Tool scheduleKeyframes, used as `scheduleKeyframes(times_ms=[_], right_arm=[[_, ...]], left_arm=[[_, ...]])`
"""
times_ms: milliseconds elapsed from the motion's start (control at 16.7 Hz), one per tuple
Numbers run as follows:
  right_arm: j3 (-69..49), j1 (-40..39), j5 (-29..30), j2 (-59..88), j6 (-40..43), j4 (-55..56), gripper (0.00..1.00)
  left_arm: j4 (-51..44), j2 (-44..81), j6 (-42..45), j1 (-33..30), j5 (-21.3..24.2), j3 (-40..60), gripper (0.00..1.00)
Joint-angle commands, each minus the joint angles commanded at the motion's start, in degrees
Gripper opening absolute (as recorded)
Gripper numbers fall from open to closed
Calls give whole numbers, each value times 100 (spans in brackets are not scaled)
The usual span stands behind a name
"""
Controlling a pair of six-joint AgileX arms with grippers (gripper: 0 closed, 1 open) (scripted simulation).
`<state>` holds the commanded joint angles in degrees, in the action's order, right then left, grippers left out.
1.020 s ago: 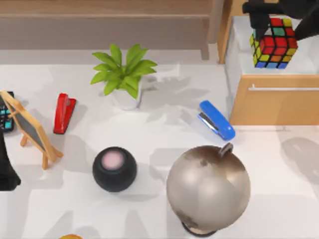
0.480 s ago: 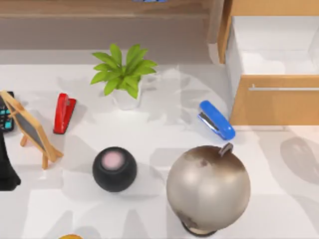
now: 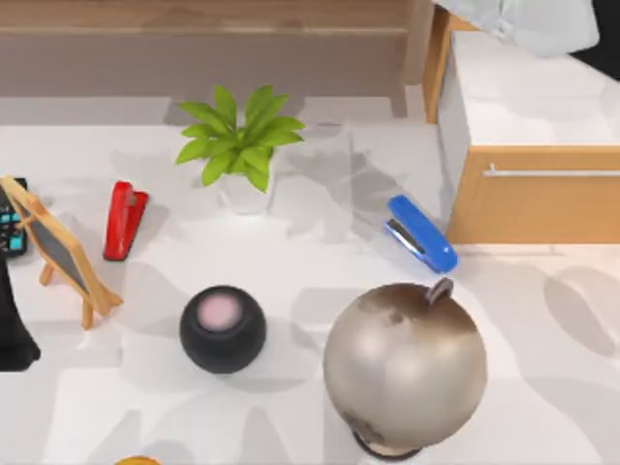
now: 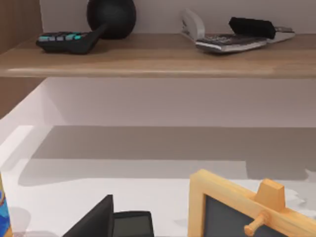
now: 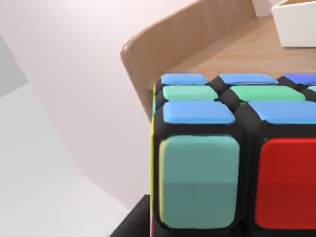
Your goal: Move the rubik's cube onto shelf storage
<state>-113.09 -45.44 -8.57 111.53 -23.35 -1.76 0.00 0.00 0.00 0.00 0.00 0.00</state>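
Observation:
The rubik's cube (image 5: pixel 232 163) looms close in the right wrist view, with blue and green stickers on top and teal and red ones on its side. A dark finger (image 5: pixel 129 224) of my right gripper presses at its lower edge, shut on it. Behind the cube lies a light-wood board (image 5: pixel 197 44) with a rounded edge. In the top view the shelf storage (image 3: pixel 194 15) runs along the back, with its grey-brown panel (image 3: pixel 194 63) below. A pale part of my right arm (image 3: pixel 528 21) hangs over the top right corner. My left arm (image 3: pixel 12 339) is parked at the left edge.
An open drawer cabinet (image 3: pixel 533 208) stands at the right. On the table are a potted plant (image 3: pixel 242 140), red stapler (image 3: pixel 124 219), blue stapler (image 3: pixel 420 232), black speaker ball (image 3: pixel 222 327), globe (image 3: pixel 405 366) and small chalkboard (image 3: pixel 60 250). Calculators (image 4: pixel 66 40) lie on the shelf.
A second ago my right gripper held the cube over the open drawer. It then rose out of the top view, and now a pale part of the right arm shows there.

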Motion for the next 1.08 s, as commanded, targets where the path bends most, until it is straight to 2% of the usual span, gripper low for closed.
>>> scheduleKeyframes(times_ms=[240,540,780,1080], right_arm=[[610,-390,690,291,222,2012,0],[1394,-468,2030,821,877,3945,0],[2008,-295,3236,1227,1553,5002,0],[2693,-104,4663,1683,2383,5823,0]], left_arm=[[0,0,0,0,0,0,100],[0,0,0,0,0,0,100],[0,0,0,0,0,0,100],[0,0,0,0,0,0,100]])
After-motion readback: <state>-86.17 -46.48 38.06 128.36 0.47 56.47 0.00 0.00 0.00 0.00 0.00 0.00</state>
